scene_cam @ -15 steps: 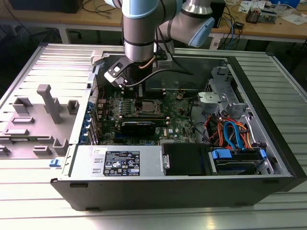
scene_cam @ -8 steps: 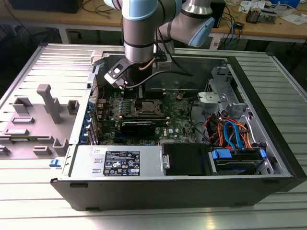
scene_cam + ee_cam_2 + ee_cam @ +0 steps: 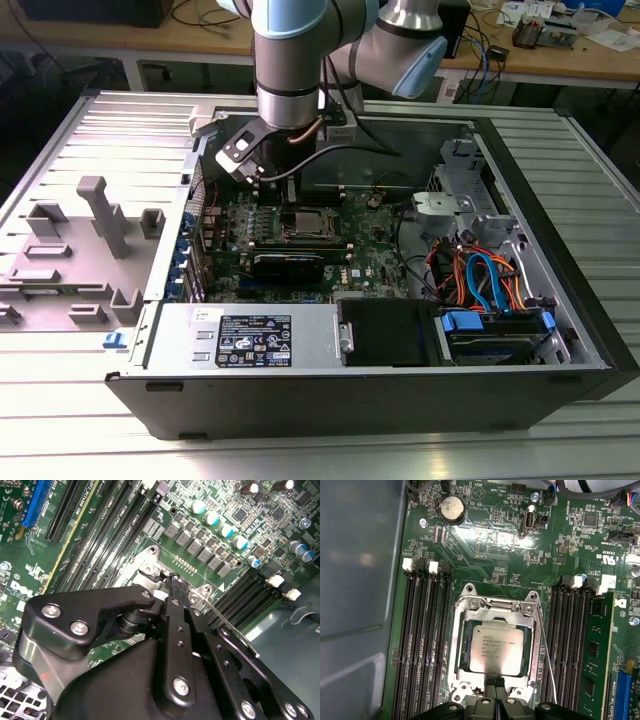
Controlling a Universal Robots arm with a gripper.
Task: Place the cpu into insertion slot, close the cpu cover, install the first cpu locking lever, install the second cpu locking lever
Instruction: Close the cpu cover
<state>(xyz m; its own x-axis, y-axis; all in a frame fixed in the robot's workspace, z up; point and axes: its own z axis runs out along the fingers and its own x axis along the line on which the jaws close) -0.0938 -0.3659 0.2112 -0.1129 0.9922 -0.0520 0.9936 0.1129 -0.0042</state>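
I see my gripper (image 3: 495, 687) pinched shut at the cpu cover's (image 3: 492, 614) edge, cpu (image 3: 496, 651) seated beneath; computer case (image 3: 350, 405) on slatted bench (image 3: 80, 430).

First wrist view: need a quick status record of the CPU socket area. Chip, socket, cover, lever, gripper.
chip: pale silver-grey square cpu, lying flat in the socket
socket: dark square insertion slot with silvery frame, on green circuit board
cover: thin silvery cpu cover with square cut-out, down around the chip
lever: thin metal wire lever, slanting beside the socket; latched or not, cannot tell
gripper: black gripper, fingers shut, tips at the socket frame's edge
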